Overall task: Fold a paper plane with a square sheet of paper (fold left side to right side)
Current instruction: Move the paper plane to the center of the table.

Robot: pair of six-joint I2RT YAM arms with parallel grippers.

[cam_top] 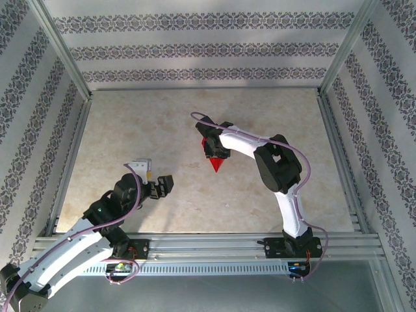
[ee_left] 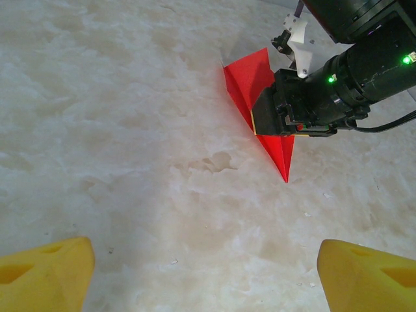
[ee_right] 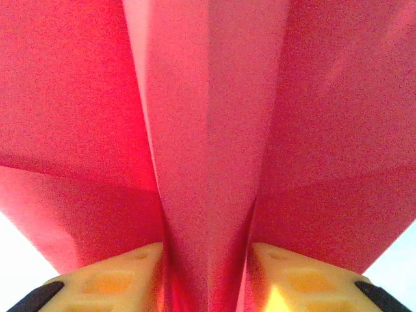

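Right gripper (ee_right: 208,263): its two yellow fingers (ee_right: 110,276) sit pressed against either side of a narrow red centre fold, so it reads as clamped on the paper plane (ee_right: 208,130), w/ red wings spreading away to both sides above the fingers. In the left wrist view the same right gripper (ee_left: 266,117) grips the paper plane (ee_left: 244,81) about mid-length. The nose points down and toward the camera, the tail is raised. Can't tell if the nose tip touches the table (ee_left: 117,130) or hangs just above it.

From overhead, the right gripper (cam_top: 215,153) is near the middle of the table (cam_top: 130,123), arm reaching in from the right. The paper plane (cam_top: 215,166) shows as a small red point sticking out below the gripper.

Left gripper (cam_top: 161,184): jaws wide apart, nothing between them, well apart from the plane and to its near left. In its own view the left gripper (ee_left: 207,276) shows as two yellow fingertips (ee_left: 45,273) at the bottom corners, aimed toward the plane.

Progress, as a judgement: the paper is no longer a flat square. It's a slim dart w/ centre crease and wings, so the folding looks done or nearly so. What's probably left: set it down, let go, pull both arms back. Crease sharpness and left-right symmetry can't be judged from here.
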